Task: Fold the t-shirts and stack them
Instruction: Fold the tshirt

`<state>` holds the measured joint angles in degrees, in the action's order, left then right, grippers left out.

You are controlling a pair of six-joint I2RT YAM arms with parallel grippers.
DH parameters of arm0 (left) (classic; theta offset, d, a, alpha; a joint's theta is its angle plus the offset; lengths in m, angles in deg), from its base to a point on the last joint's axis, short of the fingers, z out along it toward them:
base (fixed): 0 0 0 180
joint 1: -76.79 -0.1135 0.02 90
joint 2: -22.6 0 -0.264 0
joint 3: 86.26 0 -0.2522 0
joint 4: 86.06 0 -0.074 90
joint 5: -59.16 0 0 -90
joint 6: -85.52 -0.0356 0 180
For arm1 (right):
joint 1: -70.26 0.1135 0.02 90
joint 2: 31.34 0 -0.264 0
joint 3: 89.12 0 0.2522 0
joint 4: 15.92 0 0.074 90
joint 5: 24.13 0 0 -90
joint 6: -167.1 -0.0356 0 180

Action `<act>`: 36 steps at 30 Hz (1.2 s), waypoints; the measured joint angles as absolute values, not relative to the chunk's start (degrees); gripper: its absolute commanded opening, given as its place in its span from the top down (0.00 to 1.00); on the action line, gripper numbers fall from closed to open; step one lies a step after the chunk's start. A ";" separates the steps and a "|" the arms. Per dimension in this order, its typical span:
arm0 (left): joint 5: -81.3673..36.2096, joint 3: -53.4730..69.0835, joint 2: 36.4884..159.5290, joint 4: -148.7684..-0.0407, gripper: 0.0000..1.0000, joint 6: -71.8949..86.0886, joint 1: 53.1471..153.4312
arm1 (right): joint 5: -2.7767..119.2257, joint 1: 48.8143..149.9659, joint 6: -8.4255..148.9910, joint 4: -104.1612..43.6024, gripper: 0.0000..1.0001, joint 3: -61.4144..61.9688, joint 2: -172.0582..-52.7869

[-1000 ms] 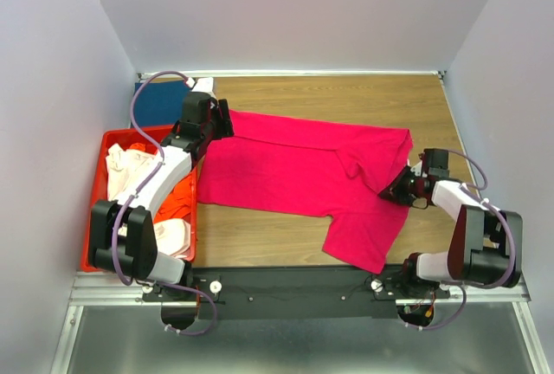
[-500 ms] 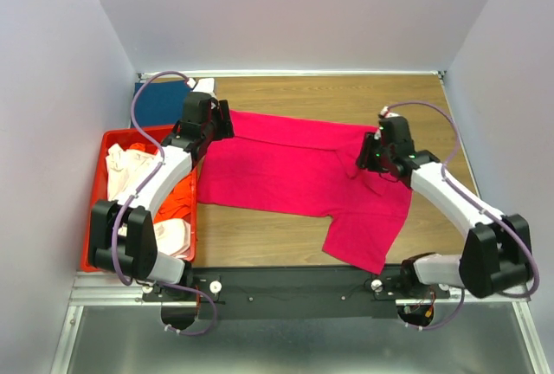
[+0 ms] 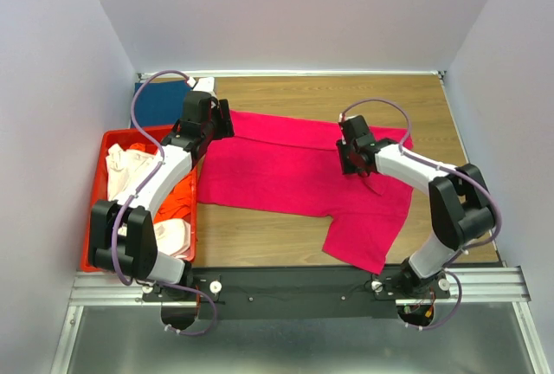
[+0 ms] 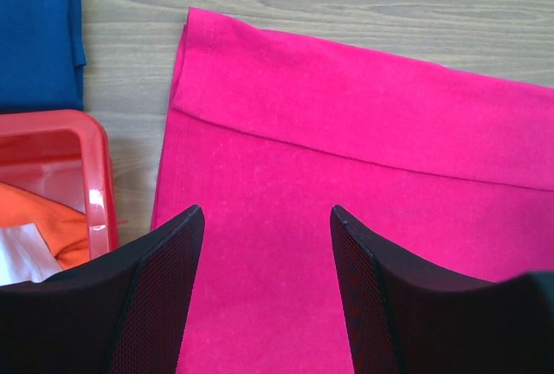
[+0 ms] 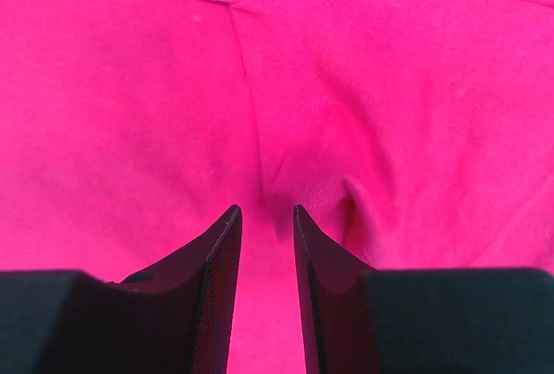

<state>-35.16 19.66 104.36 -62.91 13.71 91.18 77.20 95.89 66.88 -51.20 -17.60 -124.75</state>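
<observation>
Your pink shirt point(image 3: 286, 170) lies spread across the middle of the counter point(image 3: 346, 97), its hem towards the left and one sleeve trailing off towards the near edge.

Your left pincer point(image 3: 223, 123) hovers over the shirt's far left corner with its fingers set wide and nothing between them. In the wrist view you see the hem band and the bare corner just ahead of it.

Your right pincer point(image 3: 349, 164) sits low over the right-hand part of the shirt. Its fingers are drawn narrow, with only a thin strip of pink showing between the tips, and a crease in the cloth runs right up to that gap. You cannot tell whether it pinches the cloth.

The blue shirt point(image 3: 163, 101) lies flat in the far left corner, just beyond the crate point(image 3: 108, 140). The orange shirt point(image 3: 177, 201) and cream shirts point(image 3: 130, 170) are bundled inside the crate.
</observation>
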 measured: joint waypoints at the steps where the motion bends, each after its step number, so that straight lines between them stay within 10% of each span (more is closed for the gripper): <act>1: -35.16 19.66 104.36 -62.89 0.32 13.71 91.18 | 77.26 95.98 67.14 -51.16 0.63 -17.49 -125.32; 36: -35.16 19.64 105.15 -62.76 0.32 13.52 91.18 | 73.40 96.09 66.07 -54.39 0.95 -14.37 -126.80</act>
